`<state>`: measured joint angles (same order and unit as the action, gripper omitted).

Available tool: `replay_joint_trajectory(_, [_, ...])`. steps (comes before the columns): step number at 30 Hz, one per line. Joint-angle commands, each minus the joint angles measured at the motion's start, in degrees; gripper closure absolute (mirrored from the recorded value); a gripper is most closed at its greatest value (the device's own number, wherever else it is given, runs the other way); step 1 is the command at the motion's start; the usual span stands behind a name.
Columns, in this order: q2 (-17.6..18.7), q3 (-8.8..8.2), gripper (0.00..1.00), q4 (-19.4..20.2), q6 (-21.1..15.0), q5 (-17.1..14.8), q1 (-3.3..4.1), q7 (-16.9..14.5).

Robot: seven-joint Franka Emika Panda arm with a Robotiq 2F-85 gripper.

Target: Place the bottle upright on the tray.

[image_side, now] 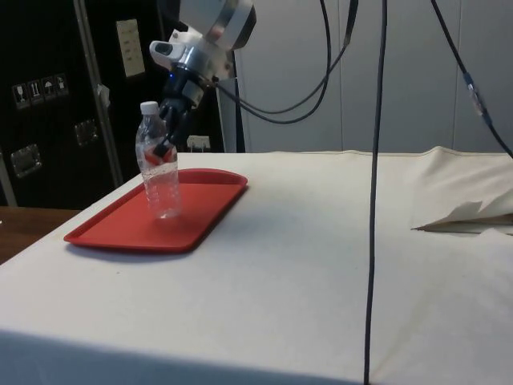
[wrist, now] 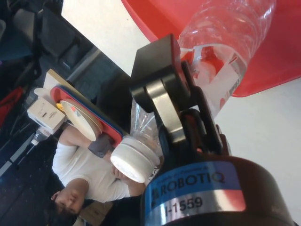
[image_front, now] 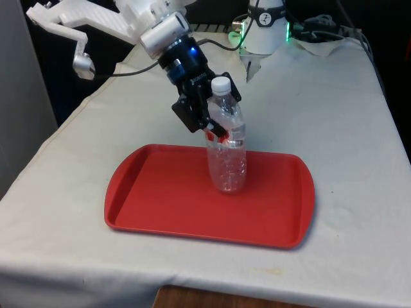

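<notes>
1 clear bottle [image_front: 227,151] with a white cap [image_front: 220,85] stands on the red tray [image_front: 160,199], its base down on the tray floor, as I run the arm from afar. The gripper [image_front: 213,126] is clenched on the bottle just below the shoulder, at the red-and-white label [wrist: 221,77], reaching in at a slant from above. The bottle stands between the slanted fingers and looks close to upright, perhaps a touch tilted. My judgement: settle the base flat first, part the fingers [wrist: 160,101] slowly, then back out along the approach line so neither one brushes the light bottle over. The tray sits on the white-clothed surface [image_front: 334,102]; a person [wrist: 89,174] sits beyond the cap.
</notes>
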<state>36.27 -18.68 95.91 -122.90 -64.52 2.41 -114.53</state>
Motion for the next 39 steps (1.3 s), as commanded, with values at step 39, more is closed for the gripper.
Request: replay_joint_trajectory(39, [0.6, -0.63, 1.0, 0.0, 0.3, -0.1, -0.11, -0.3])
